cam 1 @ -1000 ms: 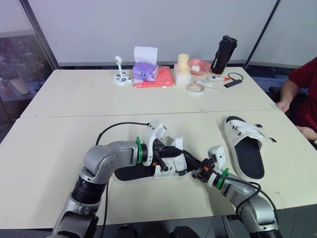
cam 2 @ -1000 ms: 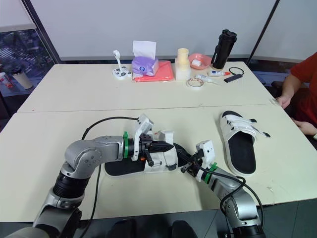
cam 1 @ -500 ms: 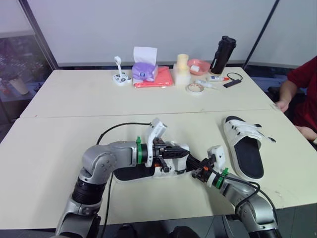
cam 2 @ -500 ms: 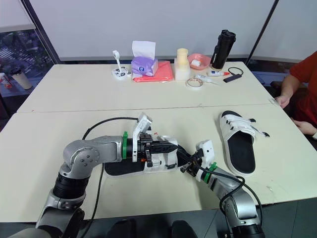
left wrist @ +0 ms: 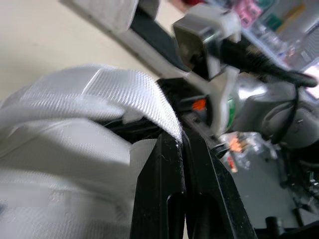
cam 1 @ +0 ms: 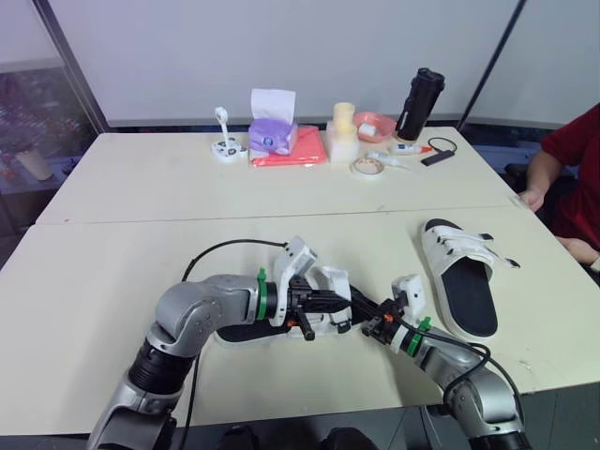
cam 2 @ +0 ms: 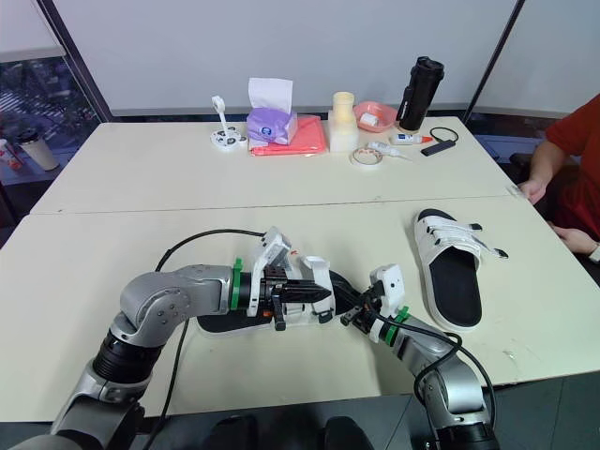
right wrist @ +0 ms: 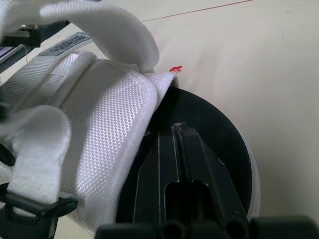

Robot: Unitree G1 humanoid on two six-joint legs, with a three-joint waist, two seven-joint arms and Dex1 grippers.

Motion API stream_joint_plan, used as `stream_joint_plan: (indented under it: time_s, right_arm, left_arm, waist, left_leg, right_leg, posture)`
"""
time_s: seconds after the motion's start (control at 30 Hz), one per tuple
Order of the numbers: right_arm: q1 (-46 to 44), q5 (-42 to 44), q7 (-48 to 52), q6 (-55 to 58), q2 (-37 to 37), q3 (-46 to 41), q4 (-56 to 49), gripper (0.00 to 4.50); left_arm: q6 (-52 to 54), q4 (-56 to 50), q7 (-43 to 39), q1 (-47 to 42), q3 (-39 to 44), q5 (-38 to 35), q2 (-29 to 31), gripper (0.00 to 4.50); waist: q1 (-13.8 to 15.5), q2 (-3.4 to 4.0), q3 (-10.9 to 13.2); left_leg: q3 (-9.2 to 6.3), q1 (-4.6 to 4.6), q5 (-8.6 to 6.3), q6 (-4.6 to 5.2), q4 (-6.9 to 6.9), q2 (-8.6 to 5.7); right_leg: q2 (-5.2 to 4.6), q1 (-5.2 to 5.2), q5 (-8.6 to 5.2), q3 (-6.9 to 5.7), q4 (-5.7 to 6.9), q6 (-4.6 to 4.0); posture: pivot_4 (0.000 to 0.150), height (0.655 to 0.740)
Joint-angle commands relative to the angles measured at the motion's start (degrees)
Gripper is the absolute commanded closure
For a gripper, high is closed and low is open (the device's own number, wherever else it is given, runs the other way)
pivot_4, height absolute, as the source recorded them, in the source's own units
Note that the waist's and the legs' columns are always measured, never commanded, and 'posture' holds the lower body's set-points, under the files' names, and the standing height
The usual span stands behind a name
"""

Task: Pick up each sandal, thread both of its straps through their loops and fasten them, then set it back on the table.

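Cream table (cam 1: 112, 253), front edge: sandal (cam 1: 242, 332) lies between both grippers. Left gripper (left wrist: 182, 142) pinches a strap (left wrist: 99, 92); right gripper (right wrist: 177, 130) closed, against the footbed (right wrist: 214, 129). Keep strap taut, feed tip squarely into loop.

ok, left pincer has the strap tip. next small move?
Probably pull the strap down onto the sandal with the left pincer: its tip is pinched but arches loose, unfastened, while the right pincer, shut, lies on the footbed.
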Motion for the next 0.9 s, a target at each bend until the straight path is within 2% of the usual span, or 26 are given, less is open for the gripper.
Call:
stream_joint_plan:
  time_s: [0.03,0.53,0.63,0.73,0.77,0.9]
  right_arm:
    - [2.9,-2.6,-0.1,3.8,0.2,4.4,7.3,4.50]
    - [2.7,-2.8,-0.4,3.6,0.6,4.5,7.7,4.50]
    - [2.8,-2.8,-0.4,3.6,0.7,4.5,7.6,4.50]
    - [2.7,-2.8,-0.5,3.6,0.8,4.6,7.6,4.50]
    - [2.6,-2.9,-0.5,3.6,0.9,4.6,7.7,4.50]
    - [2.4,-3.0,-0.4,3.5,1.0,4.5,8.0,4.50]
  left_arm:
    - [0.8,-2.1,-0.3,0.0,1.7,-2.0,0.2,4.47]
    - [-3.4,1.0,2.4,-0.1,1.5,2.4,-0.5,4.47]
    - [-3.6,1.0,2.1,0.0,1.6,2.6,-0.4,3.64]
    - [-3.4,1.4,2.4,0.0,2.1,2.8,-0.5,2.16]
    - [-3.3,1.5,2.2,0.0,2.2,2.7,-0.3,1.83]
    - [-2.9,0.2,1.4,1.0,2.0,2.3,0.9,1.83]
  waist:
    - [0.0,0.00,0.0]
    - [-0.2,0.00,0.0]
    - [-0.2,0.00,0.0]
    - [-0.3,0.00,0.0]
    - [-0.3,0.00,0.0]
    - [-0.4,0.00,0.0]
  left_leg:
    - [0.00,0.00,0.00,0.00,0.00,0.00]
    - [-0.01,0.03,0.00,0.00,0.03,0.00]
    - [-0.01,0.03,0.00,0.00,0.03,0.00]
    - [0.00,0.03,0.00,0.00,0.03,0.00]
    - [-0.01,0.03,0.00,0.00,0.03,0.00]
    - [-0.01,0.03,0.00,0.00,0.03,0.00]
  right_leg:
    - [0.00,0.00,0.00,0.00,0.01,0.00]
    - [0.01,0.03,0.00,0.00,0.03,0.00]
    - [0.01,0.03,0.00,0.00,0.03,0.00]
    - [0.01,0.03,0.00,0.00,0.04,0.00]
    - [0.01,0.03,0.00,0.00,0.04,0.00]
    - [0.01,0.03,0.00,0.00,0.04,0.00]
  posture:
    - [0.150,0.7400]
    - [0.150,0.7400]
    - [0.150,0.7400]
    - [0.150,0.7400]
    - [0.150,0.7400]
    - [0.150,0.7400]
